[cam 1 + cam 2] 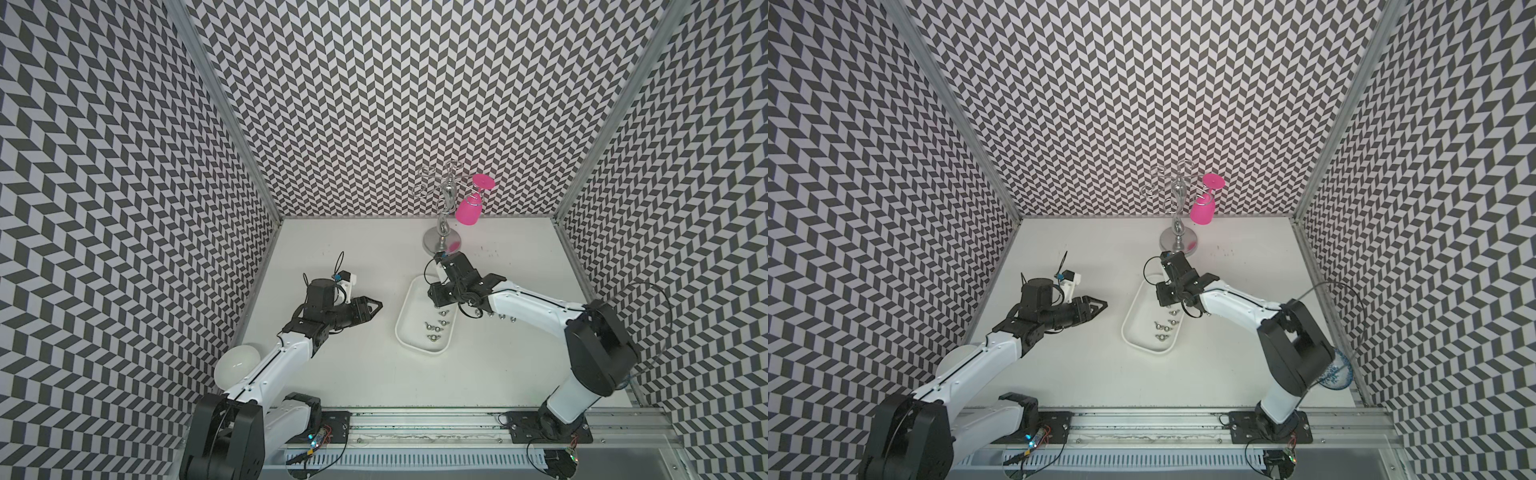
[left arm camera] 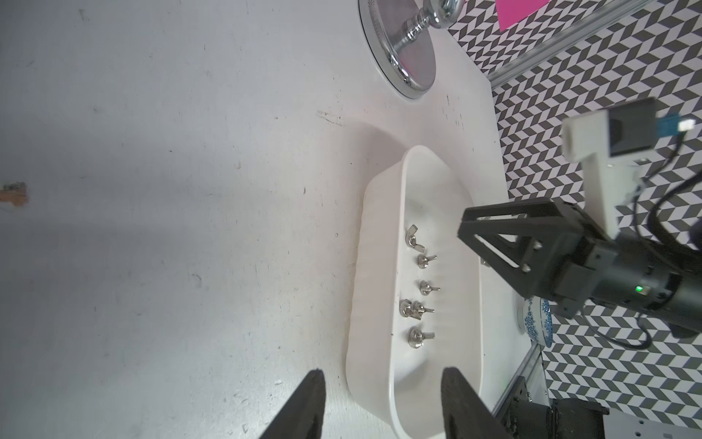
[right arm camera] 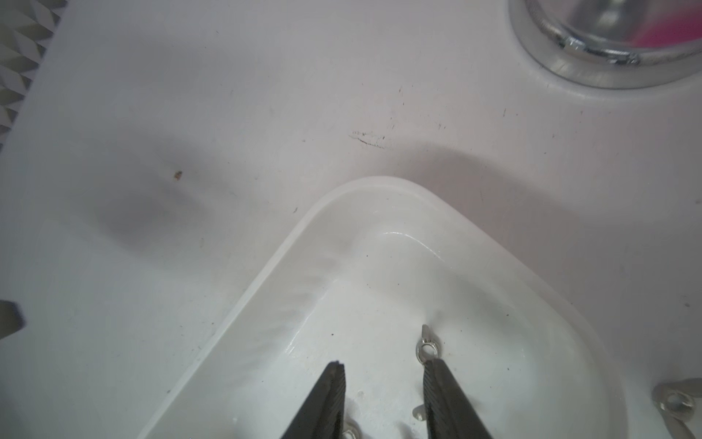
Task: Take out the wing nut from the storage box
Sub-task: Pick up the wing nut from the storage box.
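Beside the storage box [image 1: 409, 307] on the white counter [image 1: 353, 374], the left pincer [image 2: 383, 372] hovers released, gripping nothing. Inside the box, wing nuts [image 1: 435, 338] lie in a loose row. The right pincer [image 3: 383, 363] reaches down among them, jaws parted and empty, with one nut just beside a fingertip. Beyond the box stands a chrome rack [image 1: 434, 243] with a pink glass [image 1: 467, 212] hanging upside down.
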Controlling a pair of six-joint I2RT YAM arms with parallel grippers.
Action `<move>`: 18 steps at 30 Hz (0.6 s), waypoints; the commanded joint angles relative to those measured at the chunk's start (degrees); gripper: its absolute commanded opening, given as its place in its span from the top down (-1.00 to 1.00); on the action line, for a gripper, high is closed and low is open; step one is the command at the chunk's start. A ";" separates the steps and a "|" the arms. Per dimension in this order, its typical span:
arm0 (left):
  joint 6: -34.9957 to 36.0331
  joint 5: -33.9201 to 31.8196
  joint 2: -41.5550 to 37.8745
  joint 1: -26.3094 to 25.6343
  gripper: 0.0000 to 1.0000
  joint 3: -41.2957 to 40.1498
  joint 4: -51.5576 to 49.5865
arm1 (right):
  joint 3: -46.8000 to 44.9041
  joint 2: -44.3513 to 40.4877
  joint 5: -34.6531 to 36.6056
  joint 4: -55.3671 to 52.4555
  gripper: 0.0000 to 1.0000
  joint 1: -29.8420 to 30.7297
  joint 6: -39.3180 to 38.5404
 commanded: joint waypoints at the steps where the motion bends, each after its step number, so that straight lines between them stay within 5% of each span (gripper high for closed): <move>1: 0.58 -0.06 -1.76 -0.03 -0.06 0.34 -0.71 | 2.38 2.11 1.38 -0.27 0.22 0.23 -0.57; 18: 0.02 1.82 -1.31 -0.04 -0.03 -0.60 0.35 | 3.47 10.25 2.77 1.67 0.39 0.19 0.30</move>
